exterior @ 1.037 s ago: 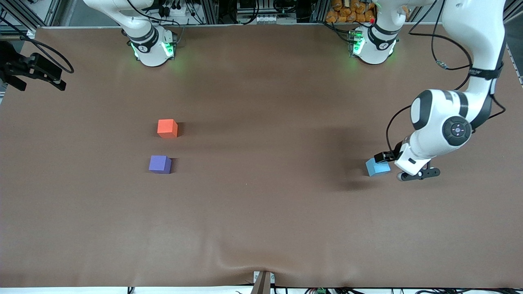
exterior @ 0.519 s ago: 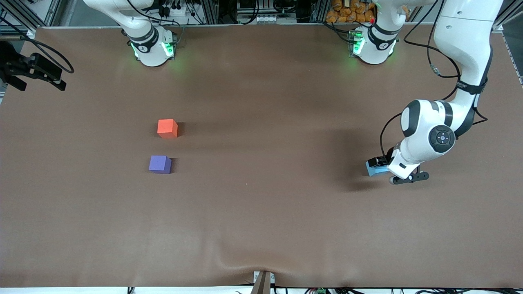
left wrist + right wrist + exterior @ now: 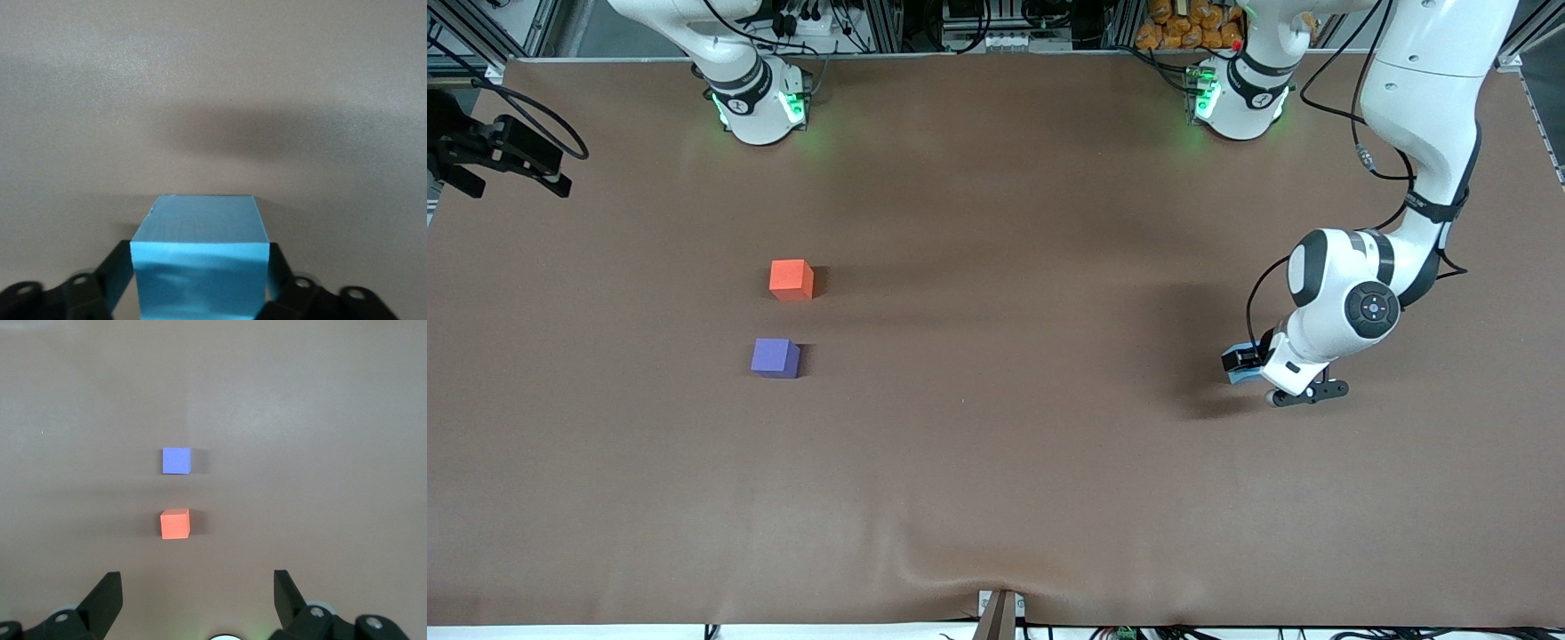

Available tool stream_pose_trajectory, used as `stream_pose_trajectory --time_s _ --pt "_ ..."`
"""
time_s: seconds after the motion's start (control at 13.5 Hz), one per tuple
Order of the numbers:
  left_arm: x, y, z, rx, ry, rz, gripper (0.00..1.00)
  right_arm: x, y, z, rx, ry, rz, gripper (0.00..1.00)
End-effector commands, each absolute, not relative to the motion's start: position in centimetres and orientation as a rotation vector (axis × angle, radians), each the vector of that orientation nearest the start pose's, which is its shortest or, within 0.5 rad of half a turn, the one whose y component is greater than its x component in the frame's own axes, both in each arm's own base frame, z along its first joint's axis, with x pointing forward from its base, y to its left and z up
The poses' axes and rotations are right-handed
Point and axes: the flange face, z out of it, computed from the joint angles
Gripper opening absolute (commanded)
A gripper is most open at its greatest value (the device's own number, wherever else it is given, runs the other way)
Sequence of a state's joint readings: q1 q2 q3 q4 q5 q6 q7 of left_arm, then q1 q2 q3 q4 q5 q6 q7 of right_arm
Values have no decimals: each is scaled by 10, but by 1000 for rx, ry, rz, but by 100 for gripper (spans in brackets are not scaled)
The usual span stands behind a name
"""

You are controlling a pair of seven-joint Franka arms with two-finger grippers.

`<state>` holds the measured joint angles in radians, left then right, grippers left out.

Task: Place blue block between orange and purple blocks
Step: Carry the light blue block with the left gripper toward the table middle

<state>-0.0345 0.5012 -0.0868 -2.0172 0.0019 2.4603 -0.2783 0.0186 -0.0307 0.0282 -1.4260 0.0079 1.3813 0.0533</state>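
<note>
The blue block point(image 3: 1235, 377) rests on the table near the left arm's end and is mostly hidden under the left wrist. In the left wrist view the blue block point(image 3: 200, 263) sits between the black fingers point(image 3: 115, 270), which are at both of its sides. My left gripper point(image 3: 1249, 369) is starting to close on it, low at the table. The orange block point(image 3: 791, 279) and the purple block point(image 3: 775, 357) lie toward the right arm's end, with the purple one nearer the front camera and a block-wide gap between them. My right gripper point(image 3: 198, 587) is open and empty high above them, and that arm waits.
The brown table cover point(image 3: 996, 427) has a wrinkle at its front edge. My black right gripper hangs at the right arm's end of the table. The two arm bases stand along the back edge.
The left arm has lowered and shifted over the blue block, so the wrist now hides more of it. The orange and purple blocks and the right arm have not moved.
</note>
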Motion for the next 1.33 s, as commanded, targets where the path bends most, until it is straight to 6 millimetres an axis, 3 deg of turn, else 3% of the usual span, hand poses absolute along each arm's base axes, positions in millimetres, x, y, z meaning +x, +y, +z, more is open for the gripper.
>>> stream_pose_trajectory --time_s 0.0,0.15,0.3,0.52,0.96,1.26 --pt "595 -80 209 -3150 -279 59 41 523 24 695 -3143 2 26 100" --pt "592 -93 230 -3147 -249 70 41 523 24 695 -3143 2 26 100" --pt "589 -124 256 -3144 -211 72 41 523 24 695 -3143 2 26 100" --pt "585 -199 278 -3155 -199 35 41 523 25 695 -3143 0 26 100" --pt "561 -345 289 -3183 -156 -8 41 523 24 695 -3143 2 26 100" --pt "552 -405 290 -3199 -53 -18 41 524 23 693 -3145 10 31 100"
